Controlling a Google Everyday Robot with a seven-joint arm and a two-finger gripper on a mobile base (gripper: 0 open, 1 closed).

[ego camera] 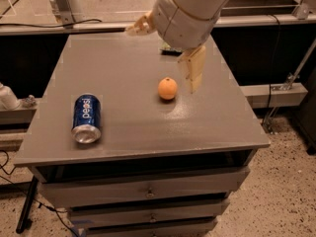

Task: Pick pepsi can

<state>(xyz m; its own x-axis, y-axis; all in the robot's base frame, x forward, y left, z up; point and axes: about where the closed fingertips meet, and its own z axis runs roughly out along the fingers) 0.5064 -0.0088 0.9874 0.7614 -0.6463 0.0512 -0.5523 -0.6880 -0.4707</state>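
The pepsi can [86, 117] is dark blue with white lettering. It lies on its side at the front left of the grey cabinet top [128, 68], silver end toward me. My gripper [161, 59] hangs above the back middle of the top, well to the right of the can and just behind the orange fruit [168, 88]. Its two cream fingers [194, 70] are spread wide and hold nothing.
The green chip bag [170, 50] is mostly hidden behind my arm at the back of the top. The cabinet has drawers below [148, 191]. A dark shelf and rail [74, 28] run behind it, and a metal stand [289, 78] is at the right.
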